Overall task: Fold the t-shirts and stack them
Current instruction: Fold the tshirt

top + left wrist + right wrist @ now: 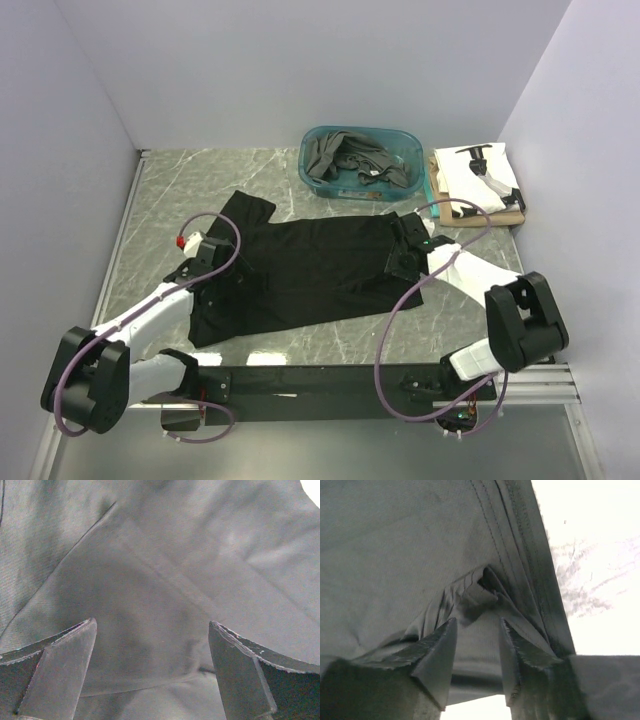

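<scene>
Grey veined marble tabletop (190, 180), plain pale lilac walls (300, 60) on three sides, soft even light.

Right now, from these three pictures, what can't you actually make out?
Top view: how many dark grey t-shirts fill the teal tub; they are crumpled together.
Top view: the print on the white t-shirt is too small; it covers most of the tan t-shirt.
Right wrist view: whether the right gripper pinches the black t-shirt; bunched cloth hides contact.
Left wrist view: which part lies under the open left gripper; cloth fills the frame.
</scene>
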You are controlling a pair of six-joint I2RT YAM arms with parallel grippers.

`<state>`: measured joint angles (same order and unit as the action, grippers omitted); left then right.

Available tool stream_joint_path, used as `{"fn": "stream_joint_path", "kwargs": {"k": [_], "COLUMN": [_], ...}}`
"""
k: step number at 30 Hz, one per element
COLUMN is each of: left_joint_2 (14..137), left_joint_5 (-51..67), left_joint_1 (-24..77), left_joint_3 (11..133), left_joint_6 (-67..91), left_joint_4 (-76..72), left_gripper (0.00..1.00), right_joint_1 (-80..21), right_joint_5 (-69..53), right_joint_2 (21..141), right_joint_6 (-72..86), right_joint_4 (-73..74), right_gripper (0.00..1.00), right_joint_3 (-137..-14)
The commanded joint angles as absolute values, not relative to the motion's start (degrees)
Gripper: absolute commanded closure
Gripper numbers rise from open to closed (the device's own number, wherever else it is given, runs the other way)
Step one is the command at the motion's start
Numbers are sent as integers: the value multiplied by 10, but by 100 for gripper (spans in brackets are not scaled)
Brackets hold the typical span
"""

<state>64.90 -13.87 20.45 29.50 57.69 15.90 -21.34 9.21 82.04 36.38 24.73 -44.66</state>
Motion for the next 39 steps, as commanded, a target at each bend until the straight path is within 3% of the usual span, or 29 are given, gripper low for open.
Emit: {"fn": "stream_joint_path", "kwargs": {"k": [1,3,4,5,7,11,22,30,32,33,34,38,39], "left_joint_2": [654,655,657,657,656,659,668,679,676,675,674,658,654], "left_joint_5": [-149,-150,-149,-147,-136,-147,-154,-152,-152,-152,-152,-149,-149], "left_joint_1": [202,202,202,202,202,202,201,201,200,201,200,201,200], "left_joint_3": [279,271,269,267,259,248,246,250,250,250,253,271,276], "left_joint_6": [570,570,570,570,568,570,588,587,587,586,584,570,568], "left_joint_4": [127,119,116,115,106,105,127,127,128,129,131,138,135], "left_gripper": [1,1,1,1,0,0,0,1,1,1,1,1,0], "right_joint_1": [-213,-214,-213,-214,-211,-203,-193,-178,-177,-178,-178,-178,-178], "right_joint_5": [112,119,119,122,137,147,215,198,191,181,177,175,182], "right_joint_2": [844,860,862,865,865,873,856,876,882,881,879,841,832], "right_joint_6": [368,372,373,375,378,381,379,364,360,355,356,347,346], "right_joint_4": [234,232,229,226,225,226,262,256,250,241,238,233,236], "right_gripper": [56,57,78,87,94,100,100,100,88,76,56,33,32], "right_joint_3": [-477,-482,-482,-482,-481,-482,-507,-514,-517,-516,-516,-518,-521]}}
